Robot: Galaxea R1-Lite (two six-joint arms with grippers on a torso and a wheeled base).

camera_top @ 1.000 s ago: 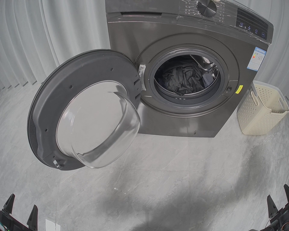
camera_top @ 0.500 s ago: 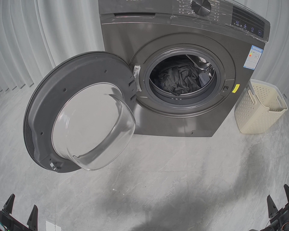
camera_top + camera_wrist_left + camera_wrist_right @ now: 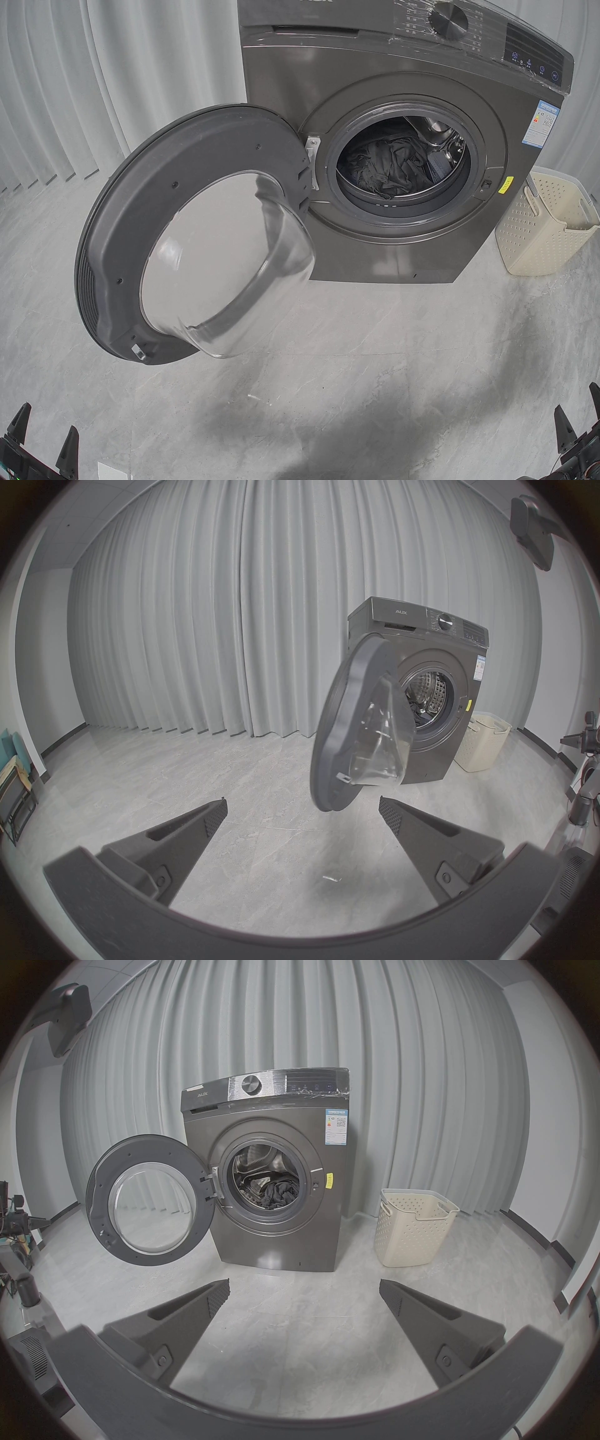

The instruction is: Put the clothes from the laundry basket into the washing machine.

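The grey washing machine (image 3: 400, 62) stands ahead with its round door (image 3: 194, 231) swung wide open to the left. Dark clothes (image 3: 390, 165) lie inside the drum (image 3: 270, 1192). A cream laundry basket (image 3: 550, 222) stands on the floor to the right of the machine (image 3: 412, 1225). My left gripper (image 3: 44, 434) is low at the near left, open and holding nothing (image 3: 300, 808). My right gripper (image 3: 581, 409) is low at the near right, open too, nothing in it (image 3: 303, 1288). Both are well back from the machine.
Grey tiled floor (image 3: 375, 375) stretches between me and the machine. White curtains (image 3: 94, 75) hang along the wall behind. The open door (image 3: 362, 724) juts out over the floor at the left of the machine.
The scene in the head view has shifted, left and then back right, so the camera moved. The machine, door and basket keep their relative places, while both grippers stay put in the view.
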